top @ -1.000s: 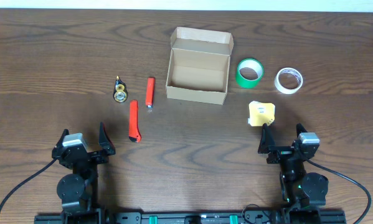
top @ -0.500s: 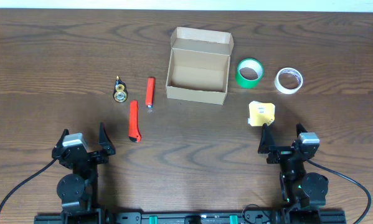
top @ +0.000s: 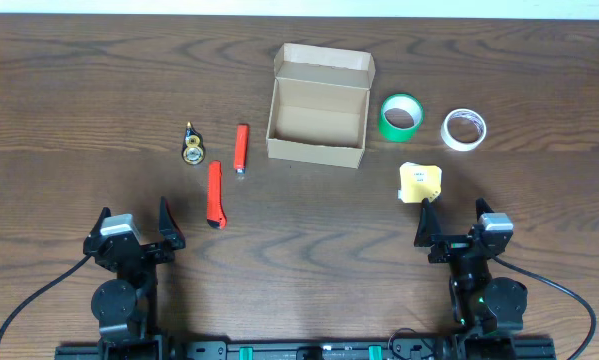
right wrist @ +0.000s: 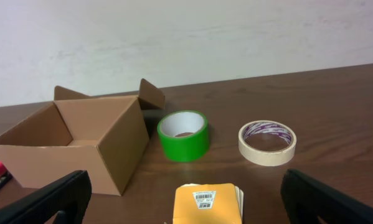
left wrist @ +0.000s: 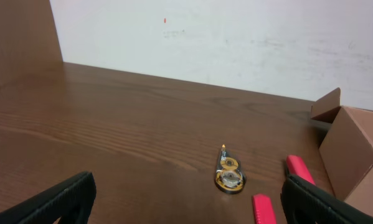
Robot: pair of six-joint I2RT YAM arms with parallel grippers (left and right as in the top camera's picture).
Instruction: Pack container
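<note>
Your left jaws: spread wide, nothing between them. The black fingers point(left wrist: 55, 200) sit in the lower corners of the left wrist view, above the bare dark brown wooden tabletop point(top: 69, 90). From overhead, they hang well above the tabletop at the near left edge.

Your right jaws: also spread wide and holding nothing. Their black fingers point(right wrist: 43, 200) frame the bottom of the right wrist view. They sit at the near right edge of the tabletop.

Just beyond the right jaws lies a squat yellow-orange paper pad with a white barcode label point(top: 420, 183). It lies flat, lower than the fingertips and not touching them.

Farther out on the right side:
- A green tape roll point(top: 401, 133) lies flat just beside the right wall of the box.
- A cream-white tape roll point(top: 463, 145) lies flat to the right of the green one, apart from it.

The plain brown cardboard box point(top: 314, 153) sits far centre on the tabletop, well apart from both jaws. It is open upward, with its hinged flap lid standing along the far edge. Bare cardboard shows inside.

Left of the box:
- A short orange-red stick-shaped tool point(top: 242, 147) lies near the box's front left corner, not touching it.
- A longer orange-red utility knife with a black end point(top: 215, 192) lies nearer you, its black end near the left jaws.
- A small yellow-and-black correction-tape dispenser point(top: 192, 150) lies left of the short tool.
</note>
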